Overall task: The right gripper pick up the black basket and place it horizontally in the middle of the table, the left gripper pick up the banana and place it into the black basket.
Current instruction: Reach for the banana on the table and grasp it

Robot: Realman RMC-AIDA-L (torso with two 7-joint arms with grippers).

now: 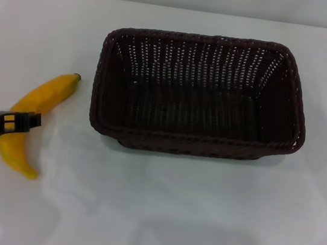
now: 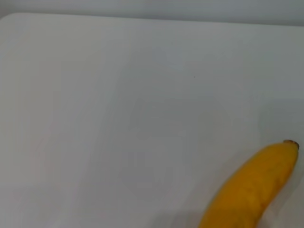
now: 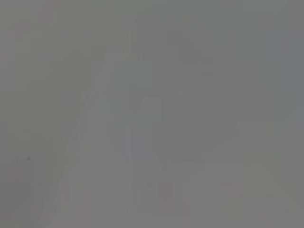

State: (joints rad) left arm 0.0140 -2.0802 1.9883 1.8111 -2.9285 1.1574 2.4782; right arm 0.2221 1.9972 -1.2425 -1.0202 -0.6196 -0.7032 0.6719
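One banana (image 1: 32, 117) lies on the white worktop (image 1: 199, 213) just left of the lengthwise-set basket (image 1: 199, 94), the left pincer (image 1: 22, 121) poised over its middle, grip unclear, evidently preparing a lift.

no readable text or markings

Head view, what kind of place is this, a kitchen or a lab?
Probably a lab test bench: a bare white table, one black basket, one banana, and the left pincer over it.
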